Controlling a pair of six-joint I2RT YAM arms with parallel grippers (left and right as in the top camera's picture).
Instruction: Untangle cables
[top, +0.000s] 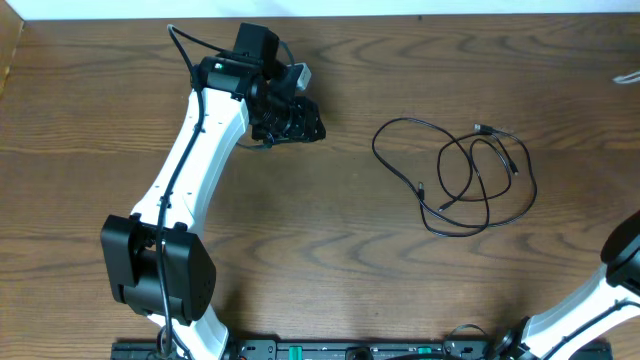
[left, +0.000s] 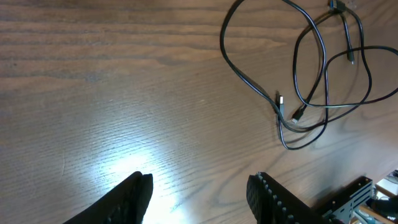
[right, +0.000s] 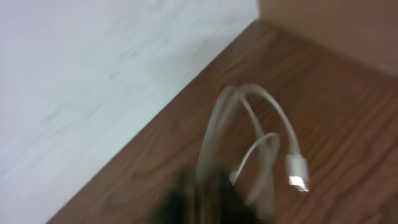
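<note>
On the wooden bench (top: 330, 250) the black cable (top: 441, 206) lies in several loose loops that cross over each other, on the right half of the surface. All four of its small plugs rest on the wood, in and around the loops.

The left tool (top: 290, 125) stands to the left of this cable and well apart from it, with bare wood between them. In the left wrist view we see its two dark fingers (left: 134, 196) at the bottom edge, spread wide, with nothing between them. There the black cable sits in the upper right corner, not in line with the gap of the fingers.

The right tool (right: 205, 194) is only a dark, blurred shape at the bottom of the right wrist view. The white cable (right: 210, 140) rises from it in a few curved loops, and its silver plug (right: 297, 171) hangs free at the right. The tool seems to be starting to open on this cable, although the blur hides the fingers themselves. Behind the loops we see a corner of the bench and a pale wall (right: 93, 81).
</note>
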